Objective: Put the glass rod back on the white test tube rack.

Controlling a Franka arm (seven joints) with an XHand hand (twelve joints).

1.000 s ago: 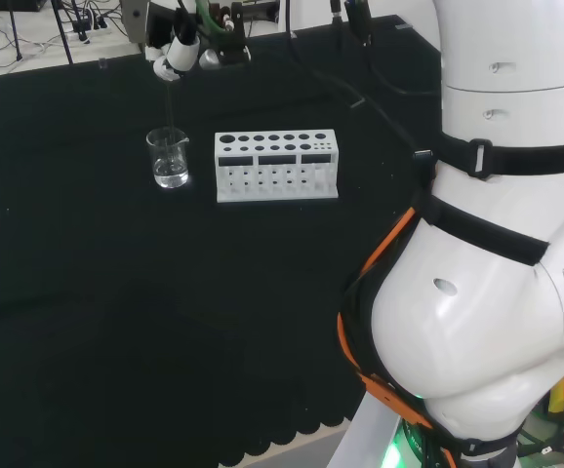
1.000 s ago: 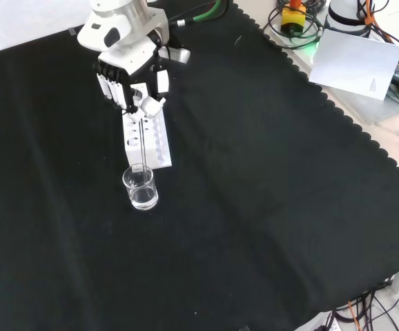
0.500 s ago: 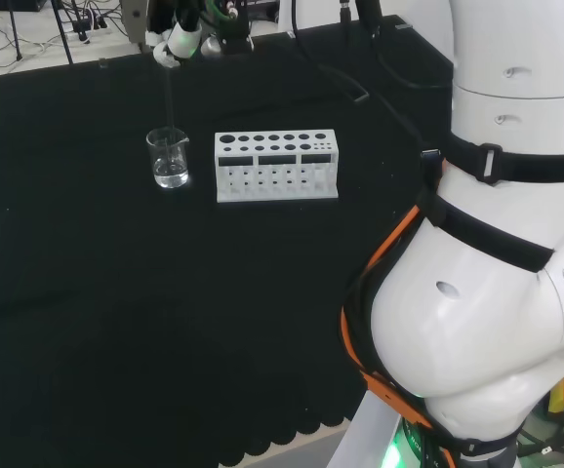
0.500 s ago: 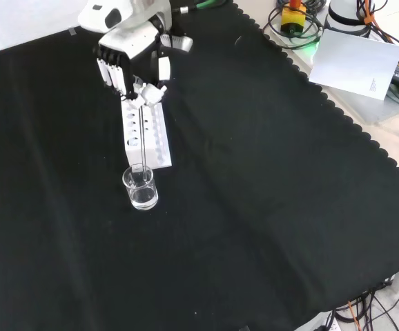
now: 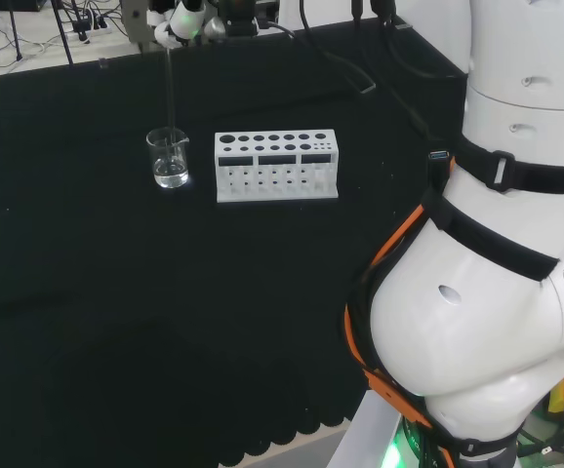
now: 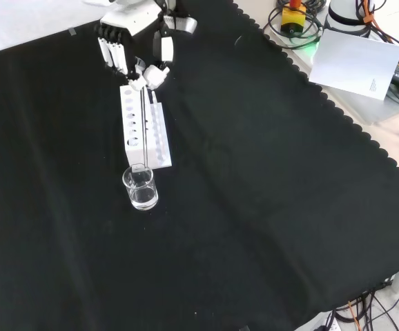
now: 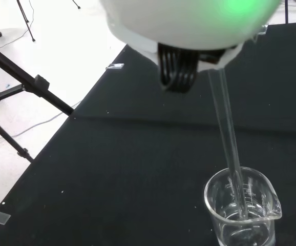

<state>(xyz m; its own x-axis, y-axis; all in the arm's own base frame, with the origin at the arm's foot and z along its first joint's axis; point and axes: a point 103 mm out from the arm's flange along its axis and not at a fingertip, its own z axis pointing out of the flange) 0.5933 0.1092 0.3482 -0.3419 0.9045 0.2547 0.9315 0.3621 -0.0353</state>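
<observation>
In the head view, a beaker (image 5: 169, 159) stands just left of the test tube rack (image 5: 276, 165). A glass rod (image 5: 168, 93) rises from inside the beaker up to the hand (image 5: 182, 17) above it

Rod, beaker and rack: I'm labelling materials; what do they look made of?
Rod: clear, glossy, likely glass.
Beaker: see-through with printed marks; glass or clear plastic.
Rack: opaque matte white, probably plastic.

A black cloth with a scalloped edge covers the table (image 6: 268, 207). On it stand a small clear beaker (image 6: 140, 188) holding some clear liquid and, just beside it, a white test tube rack (image 6: 144, 134).
</observation>
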